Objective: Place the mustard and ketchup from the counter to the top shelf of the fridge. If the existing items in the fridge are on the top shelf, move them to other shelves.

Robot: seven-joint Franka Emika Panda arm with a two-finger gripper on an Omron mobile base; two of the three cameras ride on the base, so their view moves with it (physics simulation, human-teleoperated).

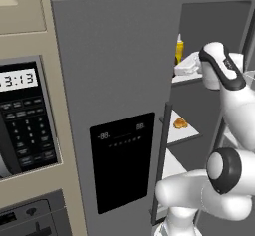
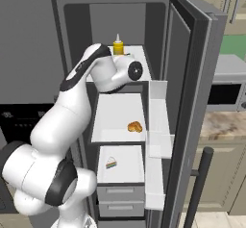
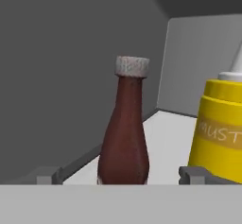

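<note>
The dark red-brown ketchup bottle (image 3: 124, 126) stood upright on the white top shelf (image 3: 165, 138) of the tall grey fridge (image 2: 192, 78), beside the tall yellow mustard bottle (image 3: 220, 128). The robot's pincer (image 3: 123, 175) was wide open, one finger on each side of the ketchup, gripping nothing.

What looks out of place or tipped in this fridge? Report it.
Nothing stands out. The ketchup and mustard stand upright, apart, on the top shelf, with the hand open around the ketchup. The bun sits on the middle shelf and the slice lower down. No spills.
</note>
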